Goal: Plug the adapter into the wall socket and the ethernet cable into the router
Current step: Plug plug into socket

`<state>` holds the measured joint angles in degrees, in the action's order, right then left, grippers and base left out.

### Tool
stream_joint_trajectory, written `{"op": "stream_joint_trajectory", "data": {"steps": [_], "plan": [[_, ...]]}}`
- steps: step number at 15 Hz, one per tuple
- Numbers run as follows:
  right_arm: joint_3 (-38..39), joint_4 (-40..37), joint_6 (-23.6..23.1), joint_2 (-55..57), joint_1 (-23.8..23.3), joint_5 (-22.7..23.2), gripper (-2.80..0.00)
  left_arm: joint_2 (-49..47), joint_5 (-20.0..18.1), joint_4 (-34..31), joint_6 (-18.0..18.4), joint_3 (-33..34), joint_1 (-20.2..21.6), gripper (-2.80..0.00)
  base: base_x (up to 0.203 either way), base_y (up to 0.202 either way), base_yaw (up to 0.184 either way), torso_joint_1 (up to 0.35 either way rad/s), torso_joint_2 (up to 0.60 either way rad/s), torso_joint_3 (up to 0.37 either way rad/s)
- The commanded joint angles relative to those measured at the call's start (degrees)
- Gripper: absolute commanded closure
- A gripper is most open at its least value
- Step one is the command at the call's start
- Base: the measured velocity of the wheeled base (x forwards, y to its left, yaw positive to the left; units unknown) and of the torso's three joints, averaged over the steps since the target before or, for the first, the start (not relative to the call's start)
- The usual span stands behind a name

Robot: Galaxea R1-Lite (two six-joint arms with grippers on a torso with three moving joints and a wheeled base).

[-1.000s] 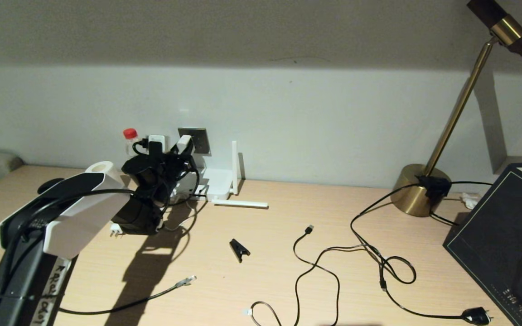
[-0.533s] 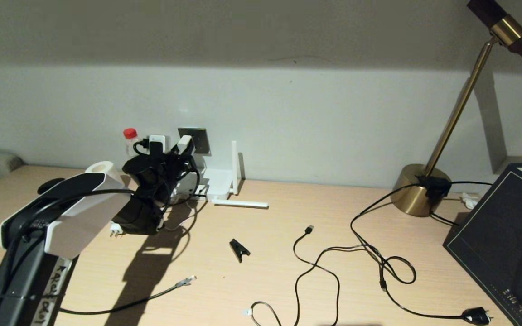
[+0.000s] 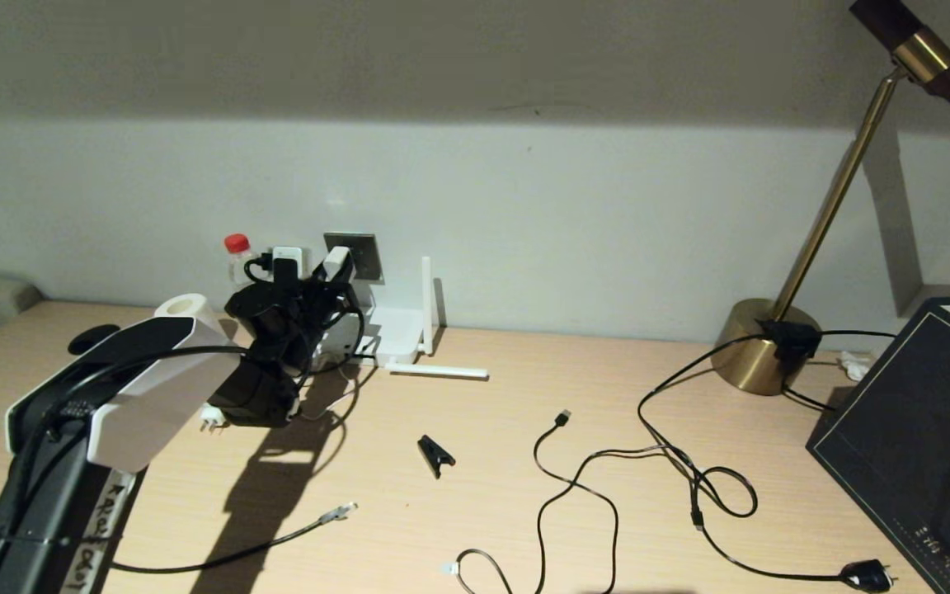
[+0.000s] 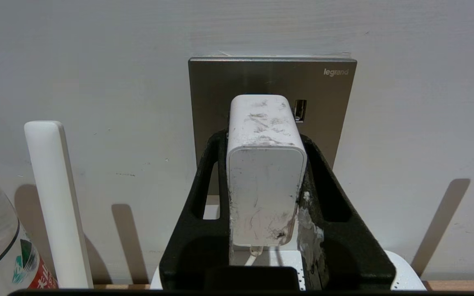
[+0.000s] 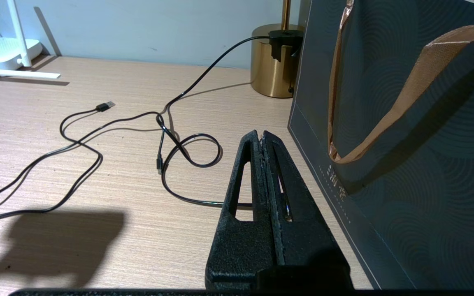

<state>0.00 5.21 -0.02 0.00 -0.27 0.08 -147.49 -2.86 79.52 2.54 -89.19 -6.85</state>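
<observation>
My left gripper (image 4: 265, 137) is shut on the adapter (image 4: 266, 172), a scuffed white block with a thin white cord below it. The adapter's far end sits against the grey wall socket (image 4: 331, 94); the pins are hidden. In the head view the adapter (image 3: 335, 262) meets the wall socket (image 3: 365, 254) at the back left. The white router (image 3: 397, 334) lies just below it, one antenna (image 3: 426, 301) upright. The ethernet cable (image 3: 219, 559) lies loose on the desk, clear plug (image 3: 339, 513) free. My right gripper (image 5: 261, 135) is shut and empty, well above the desk by a dark bag.
A red-capped bottle (image 3: 237, 252) stands left of the socket. A black clip (image 3: 435, 454), a USB-tipped black cable (image 3: 562, 418) and a cable with a mains plug (image 3: 867, 573) lie mid-desk. A brass lamp base (image 3: 759, 346) and dark bag (image 3: 912, 429) stand right.
My left forearm has barely moved. The gripper stays at the socket with the adapter in it. Nothing on the desk has moved.
</observation>
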Motion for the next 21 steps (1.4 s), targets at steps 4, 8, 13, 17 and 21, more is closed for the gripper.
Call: {"op": "stream_joint_trajectory", "data": {"steps": [4,8,13,17,21], "plan": [[2.0,0.1,-0.1,0.1,0.0,0.0,0.00,-0.3,0.0,0.5,0.0,0.0,0.2,0.00,0.000,0.000,0.000,0.000,0.00,0.000],[2.0,0.1,0.0,0.1,0.0,0.0,0.00,-0.7,0.0,0.3,0.0,-1.1,0.2,0.00,0.000,0.000,0.000,0.000,0.00,0.000],[2.0,0.1,0.0,0.1,0.0,0.0,0.00,-1.5,0.0,-0.3,0.0,-2.1,0.2,0.00,0.000,0.000,0.000,0.000,0.00,0.000],[2.0,0.1,-0.1,0.1,0.0,0.0,0.00,-2.2,0.1,-0.6,0.1,-3.1,0.3,0.00,0.000,0.000,0.000,0.000,0.00,0.000],[2.0,0.1,0.0,0.1,0.0,0.0,0.00,-2.4,0.1,-1.2,0.0,-3.9,0.3,0.00,0.000,0.000,0.000,0.000,0.00,0.000]]}}
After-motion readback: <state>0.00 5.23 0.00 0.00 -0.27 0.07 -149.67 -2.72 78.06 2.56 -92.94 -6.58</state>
